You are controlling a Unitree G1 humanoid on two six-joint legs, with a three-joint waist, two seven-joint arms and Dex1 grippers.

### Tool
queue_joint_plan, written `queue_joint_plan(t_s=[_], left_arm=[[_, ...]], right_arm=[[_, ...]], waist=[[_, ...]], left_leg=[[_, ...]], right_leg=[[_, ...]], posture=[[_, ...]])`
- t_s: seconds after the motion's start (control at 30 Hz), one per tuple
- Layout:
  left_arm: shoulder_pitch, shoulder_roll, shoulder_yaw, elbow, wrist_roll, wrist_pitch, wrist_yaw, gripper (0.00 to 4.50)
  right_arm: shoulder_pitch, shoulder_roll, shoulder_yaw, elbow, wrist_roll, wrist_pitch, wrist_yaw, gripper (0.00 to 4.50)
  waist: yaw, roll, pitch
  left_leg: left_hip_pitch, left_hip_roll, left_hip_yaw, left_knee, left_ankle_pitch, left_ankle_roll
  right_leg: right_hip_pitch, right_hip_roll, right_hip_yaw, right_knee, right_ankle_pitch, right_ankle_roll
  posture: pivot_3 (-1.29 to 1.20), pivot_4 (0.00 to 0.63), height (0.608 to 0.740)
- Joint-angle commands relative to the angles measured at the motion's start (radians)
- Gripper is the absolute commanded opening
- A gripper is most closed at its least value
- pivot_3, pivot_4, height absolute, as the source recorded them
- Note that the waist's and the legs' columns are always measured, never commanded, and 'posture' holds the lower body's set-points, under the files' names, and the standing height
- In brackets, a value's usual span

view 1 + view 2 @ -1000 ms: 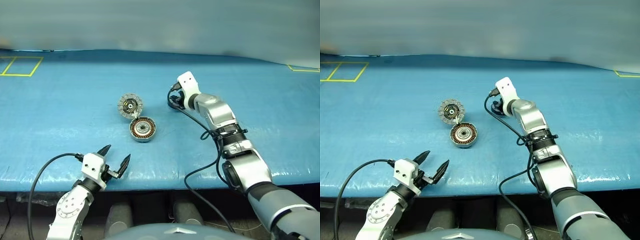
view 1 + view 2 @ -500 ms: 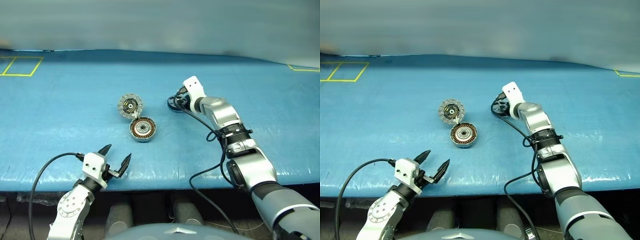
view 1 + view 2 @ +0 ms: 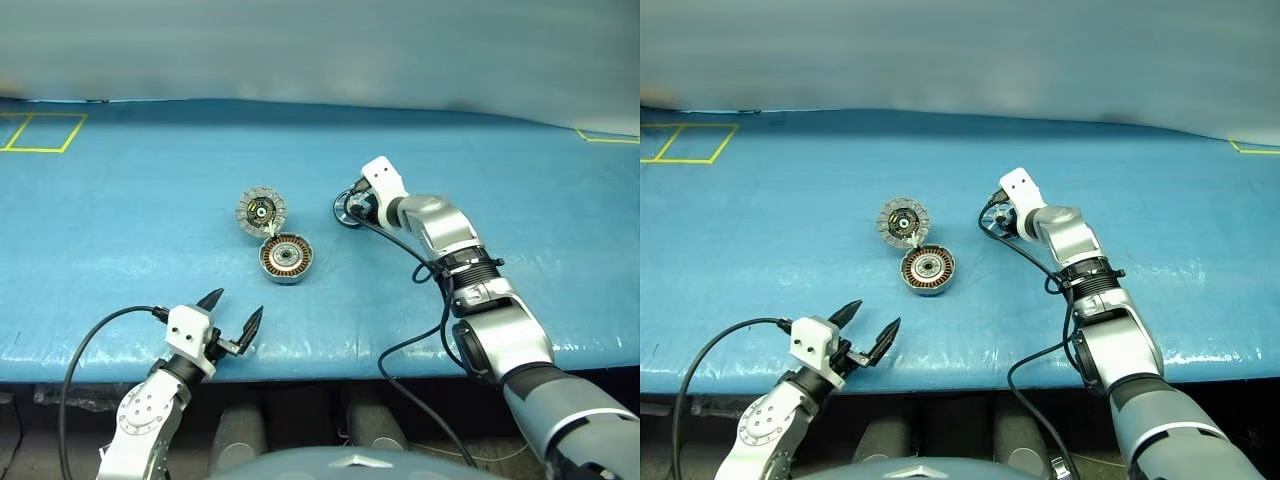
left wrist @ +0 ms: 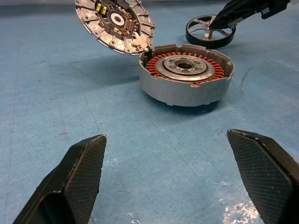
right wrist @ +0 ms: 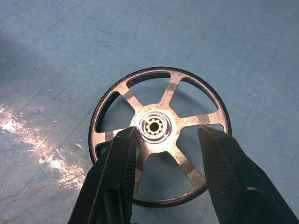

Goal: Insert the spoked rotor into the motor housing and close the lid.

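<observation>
We see our right end effector (image 5: 163,154) half open, fingers straddling the rotor's (image 5: 161,135) hub on the bench (image 3: 120,230); our left end effector (image 3: 230,318) gapes wide, empty.

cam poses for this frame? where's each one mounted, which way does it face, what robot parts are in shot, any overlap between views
Left and right eye: on the head, facing forward and down over the blue table; both arms show, left claw open, right claw at the spoked rotor.
Left wrist: low over the table, looking along its own fingers at the motor housing and raised lid.
Right wrist: looks down, its own fingers straddling the rotor's hub.
Shared: the left wrist view also catches the rotor and right claw beyond the housing.
</observation>
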Motion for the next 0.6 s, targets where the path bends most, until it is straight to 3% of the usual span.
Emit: queue_joint_plan(t_s=[0.03, 0.6], left_arm=[[0.004, -0.002, -0.007, -0.026, 0.002, -0.023, -0.001, 4.5], [-0.004, 0.003, -0.009, -0.016, 0.006, -0.021, -0.005, 4.5]], right_arm=[[0.008, -0.016, 0.0, -0.045, -0.006, 0.017, 0.016, 2.16], [0.11, -0.019, -0.013, -0.141, 0.014, 0.108, 0.04, 2.16]], waist=[[0.0, 0.0, 0.0], [0.001, 0.0, 0.0]], left_leg=[[0.0, 0.0, 0.0, 0.0, 0.0, 0.0], [0.001, 0.0, 0.0, 0.001, 0.0, 0.0]], right_leg=[[0.0, 0.0, 0.0, 0.0, 0.0, 0.0], [0.001, 0.0, 0.0, 0.0, 0.0, 0.001]], posture=[[0.0, 0.15, 0.74], [0.0, 0.15, 0.74]])
